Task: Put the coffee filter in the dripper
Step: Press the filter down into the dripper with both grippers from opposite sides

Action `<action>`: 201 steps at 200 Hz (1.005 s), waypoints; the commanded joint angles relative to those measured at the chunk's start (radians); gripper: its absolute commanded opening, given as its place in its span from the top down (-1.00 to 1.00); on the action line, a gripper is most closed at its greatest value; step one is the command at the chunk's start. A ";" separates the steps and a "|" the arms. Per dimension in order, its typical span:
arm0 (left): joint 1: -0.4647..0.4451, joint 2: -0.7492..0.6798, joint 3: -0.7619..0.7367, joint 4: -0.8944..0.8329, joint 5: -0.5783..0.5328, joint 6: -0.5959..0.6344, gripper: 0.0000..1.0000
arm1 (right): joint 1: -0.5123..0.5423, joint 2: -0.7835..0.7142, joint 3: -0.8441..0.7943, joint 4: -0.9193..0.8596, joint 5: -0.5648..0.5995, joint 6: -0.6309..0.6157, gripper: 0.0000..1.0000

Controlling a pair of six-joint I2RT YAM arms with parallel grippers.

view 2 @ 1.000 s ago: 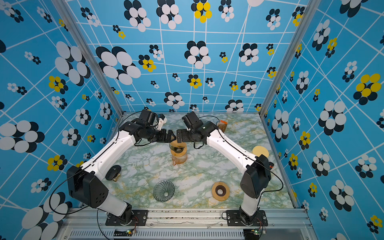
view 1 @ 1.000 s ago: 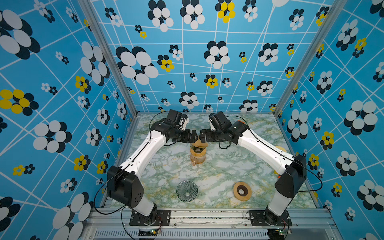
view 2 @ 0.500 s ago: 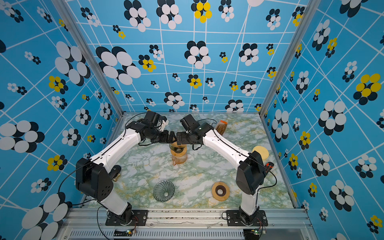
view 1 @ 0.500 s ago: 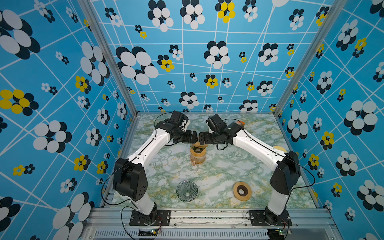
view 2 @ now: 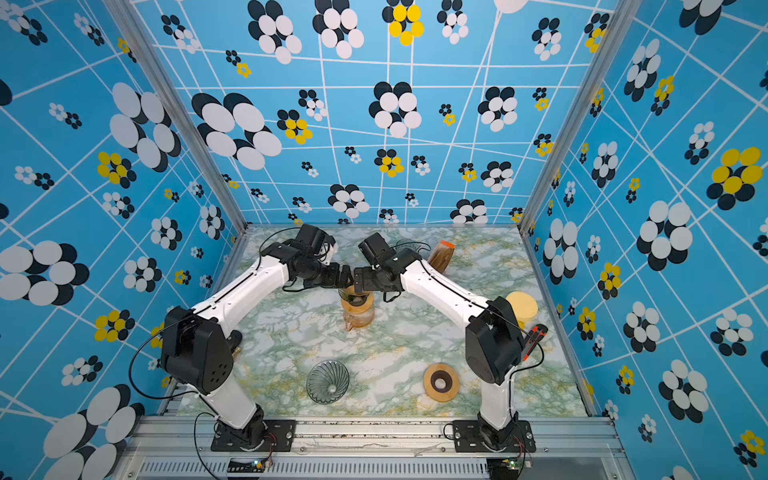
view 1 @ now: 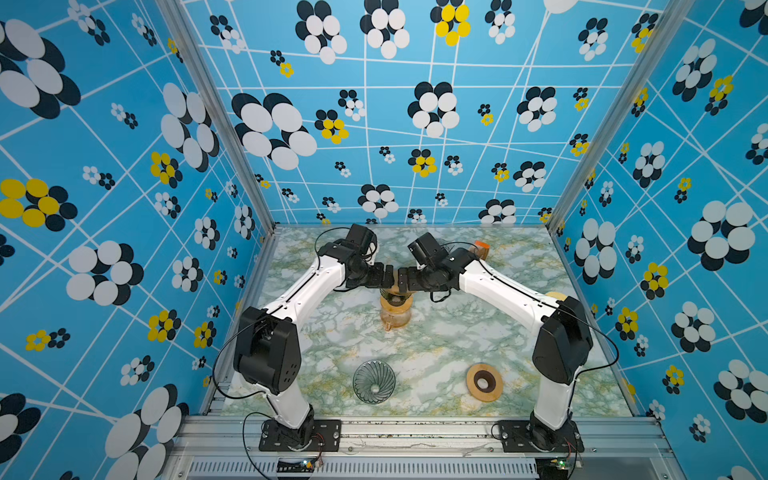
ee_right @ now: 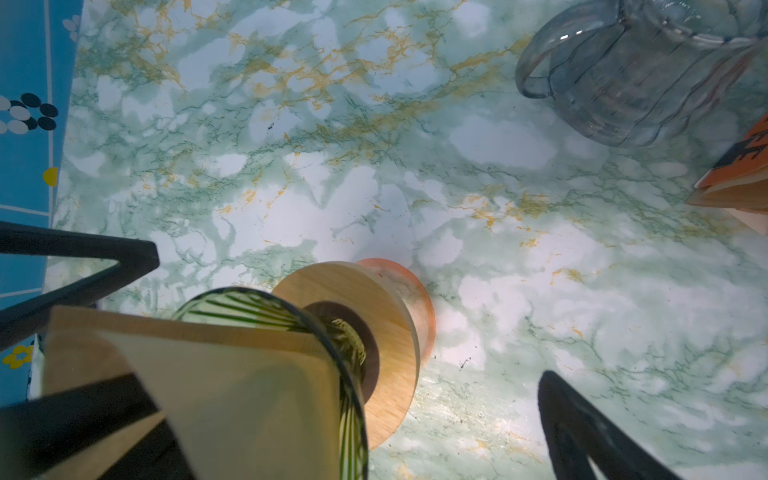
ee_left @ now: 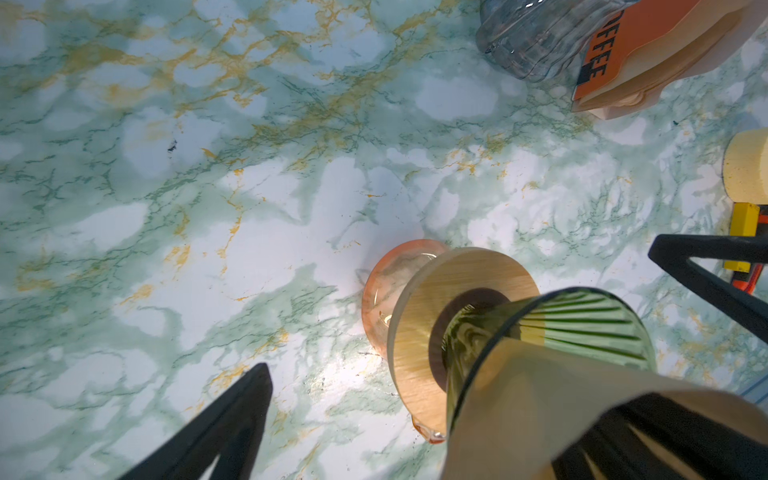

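Coffee filter (ee_left: 561, 395) is resting in dripper (ee_left: 590, 324); left gripper (view 1: 384, 276) and right gripper (view 1: 405, 279) are hovering spread; approach step, both coming down toward the filter.

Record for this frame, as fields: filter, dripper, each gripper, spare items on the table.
filter: paper, in the mouth of the dripper, sticking out past its rim
dripper: green ribbed glass, in wooden collar on amber carafe
left gripper: open, above the dripper
right gripper: open, above the dripper
spares: clear dripper, wooden ring, near front edge
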 commanded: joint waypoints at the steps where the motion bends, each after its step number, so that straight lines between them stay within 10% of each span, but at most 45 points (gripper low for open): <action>1: -0.008 0.016 0.001 -0.004 -0.035 0.002 -0.98 | -0.009 0.019 -0.010 0.010 0.016 0.007 -0.99; 201: -0.026 0.050 -0.075 0.022 -0.069 -0.013 -0.98 | -0.020 0.092 -0.032 0.003 -0.017 0.012 -0.99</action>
